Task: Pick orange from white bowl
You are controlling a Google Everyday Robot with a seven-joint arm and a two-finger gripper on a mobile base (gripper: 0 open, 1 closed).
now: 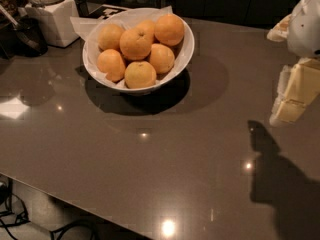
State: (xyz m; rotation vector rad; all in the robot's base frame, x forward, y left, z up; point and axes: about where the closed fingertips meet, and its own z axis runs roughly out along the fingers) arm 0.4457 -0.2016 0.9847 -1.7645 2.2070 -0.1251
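Note:
The white bowl, lined with white paper, stands at the back left of the dark table. It holds several orange fruits. The orange, yellow-orange with a small dark stem dimple, lies on top in the middle. A deeper, redder fruit sits behind it to the right, with paler ones in front. My gripper is cream-white and hangs at the right edge of the view. It is above the table and well to the right of the bowl, touching nothing.
A white square jar with a lid stands left of the bowl, with a dark object beside it. The table's front edge runs diagonally at bottom left, with cables on the floor below. The arm's shadow falls at lower right.

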